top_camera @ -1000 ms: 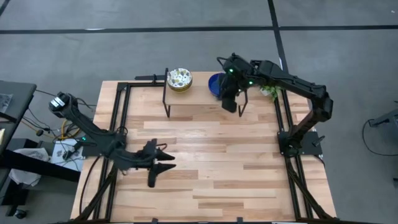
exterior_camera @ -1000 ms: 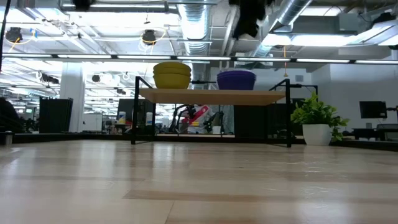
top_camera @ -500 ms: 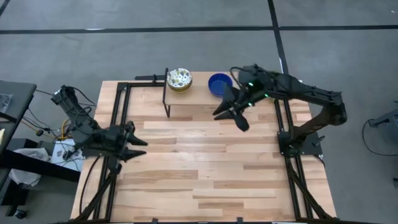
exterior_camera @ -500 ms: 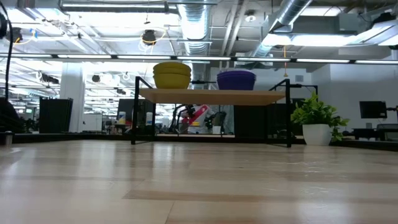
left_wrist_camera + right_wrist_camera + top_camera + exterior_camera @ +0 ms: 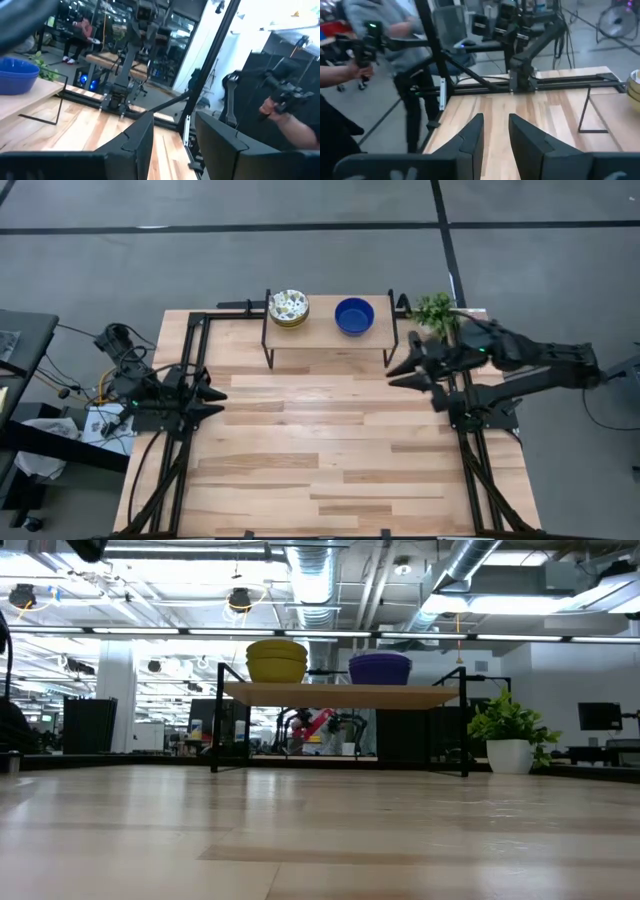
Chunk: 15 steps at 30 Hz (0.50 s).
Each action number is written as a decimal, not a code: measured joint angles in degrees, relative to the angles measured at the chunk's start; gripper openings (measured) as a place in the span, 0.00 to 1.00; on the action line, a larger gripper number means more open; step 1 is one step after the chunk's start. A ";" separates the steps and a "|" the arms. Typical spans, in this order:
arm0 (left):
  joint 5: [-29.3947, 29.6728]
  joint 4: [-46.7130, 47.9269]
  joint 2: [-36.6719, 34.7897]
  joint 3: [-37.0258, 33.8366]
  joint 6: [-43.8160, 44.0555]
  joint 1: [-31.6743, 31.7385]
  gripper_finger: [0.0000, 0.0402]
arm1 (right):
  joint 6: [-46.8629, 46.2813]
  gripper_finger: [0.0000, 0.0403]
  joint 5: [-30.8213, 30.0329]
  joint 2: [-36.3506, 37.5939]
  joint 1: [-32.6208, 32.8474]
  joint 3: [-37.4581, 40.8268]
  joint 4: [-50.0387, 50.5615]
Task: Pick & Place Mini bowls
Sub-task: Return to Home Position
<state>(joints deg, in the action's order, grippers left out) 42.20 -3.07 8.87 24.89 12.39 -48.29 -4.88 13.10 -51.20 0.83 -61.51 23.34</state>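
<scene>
- Two grippers are held empty with fingers spread apart: the left gripper [image 5: 219, 400] at the left edge of the table [image 5: 320, 460], the right gripper [image 5: 393, 378] at its right edge, near the shelf [image 5: 325, 337].
- The blue bowls [image 5: 354, 316] and the flowered bowls [image 5: 289, 307] are set side by side on the shelf.

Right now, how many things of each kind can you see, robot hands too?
Blue bowl pile: 1
Flowery bowl pile: 1
Green plant: 1
Shelf: 1
Robot hands: 2, left hand and right hand, at the table's sides
Total: 6
Bowls inside each pile: cannot tell.
</scene>
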 joint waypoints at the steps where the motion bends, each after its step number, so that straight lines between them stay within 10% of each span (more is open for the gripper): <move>1: 0.00 -0.55 -0.94 -0.83 0.09 0.00 0.36 | -0.09 0.20 0.03 2.29 0.34 2.01 -0.53; 15: -2.15 -13.53 -4.95 -13.89 1.37 0.02 0.36 | -4.29 0.20 -0.20 25.44 5.96 23.48 -9.50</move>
<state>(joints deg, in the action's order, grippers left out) 40.05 -16.61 3.93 11.00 13.76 -48.27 -9.17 12.90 -25.76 6.78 -38.03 13.85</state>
